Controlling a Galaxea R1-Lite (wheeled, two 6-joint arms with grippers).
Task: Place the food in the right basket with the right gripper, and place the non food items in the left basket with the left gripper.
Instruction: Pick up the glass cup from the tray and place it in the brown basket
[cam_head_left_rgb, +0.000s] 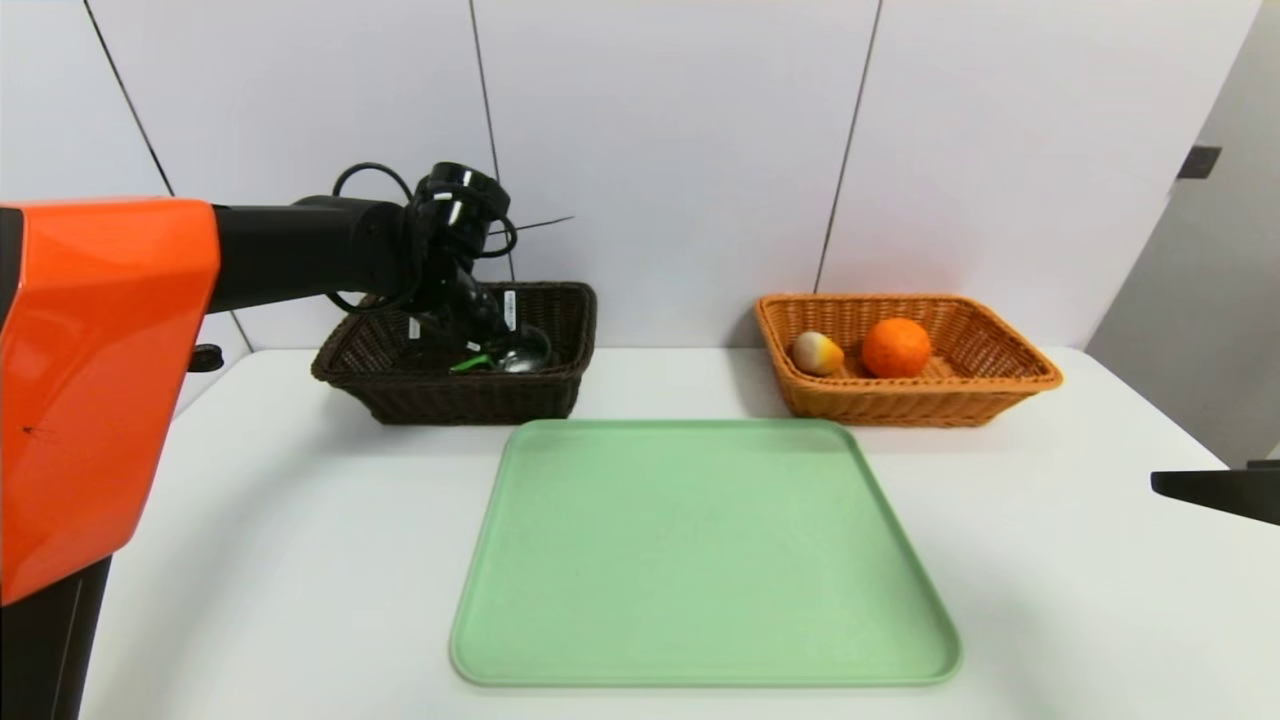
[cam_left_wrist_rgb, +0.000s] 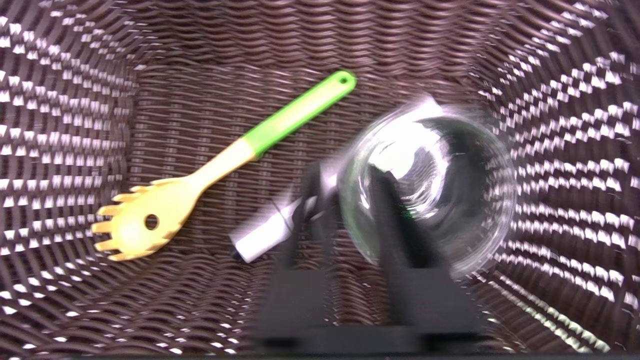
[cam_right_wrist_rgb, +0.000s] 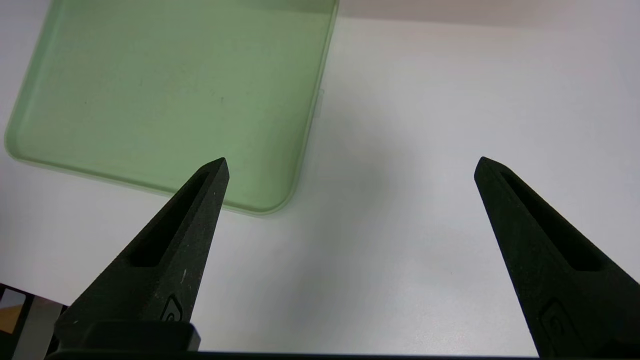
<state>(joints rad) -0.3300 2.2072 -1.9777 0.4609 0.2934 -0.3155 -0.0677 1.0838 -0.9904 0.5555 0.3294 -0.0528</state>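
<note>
Reaching into the dark brown basket (cam_head_left_rgb: 455, 385) at the far left of the table (cam_head_left_rgb: 300, 520), the left gripper (cam_left_wrist_rgb: 350, 175) hangs low over the wicker floor; its two fingers (cam_left_wrist_rgb: 395, 220) straddle the rim of a clear glass (cam_left_wrist_rgb: 440, 200), one inside the cup and one outside, with a narrow gap between them; whether they clamp the rim or have let it go I cannot tell. Beside the glass on the basket floor lie a pasta spoon with a green handle (cam_left_wrist_rgb: 210, 170) and a white marker (cam_left_wrist_rgb: 265, 237) partly hidden behind the gripper. At the far right the orange basket (cam_head_left_rgb: 905, 400) holds an orange (cam_head_left_rgb: 896, 347) and a pale yellow-tipped fruit (cam_head_left_rgb: 817, 353), just beside each other. Between the baskets and nearer, the green tray (cam_head_left_rgb: 700, 640) lies bare. The right gripper (cam_right_wrist_rgb: 350, 165) is parked at the near right over the white table just off the tray's corner; its fingers are spread wide with nothing between them.
</note>
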